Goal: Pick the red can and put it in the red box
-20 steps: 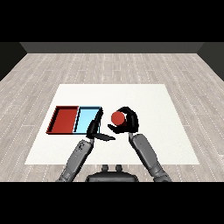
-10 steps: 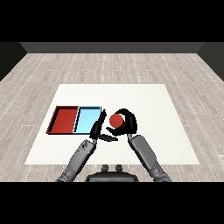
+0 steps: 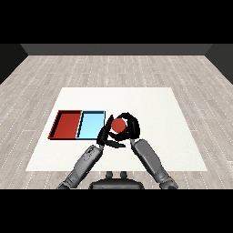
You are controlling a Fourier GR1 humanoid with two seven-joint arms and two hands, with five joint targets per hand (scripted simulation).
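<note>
A humanoid robot's right robot hand point(image 3: 130, 128) curls round the single red can point(image 3: 119, 124), holding it near the middle of the white worktop point(image 3: 150, 102), just beside the right-hand edge of the light blue tray point(image 3: 90, 125). The left robot hand point(image 3: 106, 134) sits close against the can's left side, its fingers reaching under and beside it; whether they are closed on it cannot be told.

The pick-up looks done or nearly so, though it is hard to tell whether the can is clear of the surface. The delivery remains: the red tray point(image 3: 66, 124), the far one of the pair, lies beyond the blue one to the left and holds nothing.

Counted: one can, two trays side by side, two hands, both gathered at the can.
</note>
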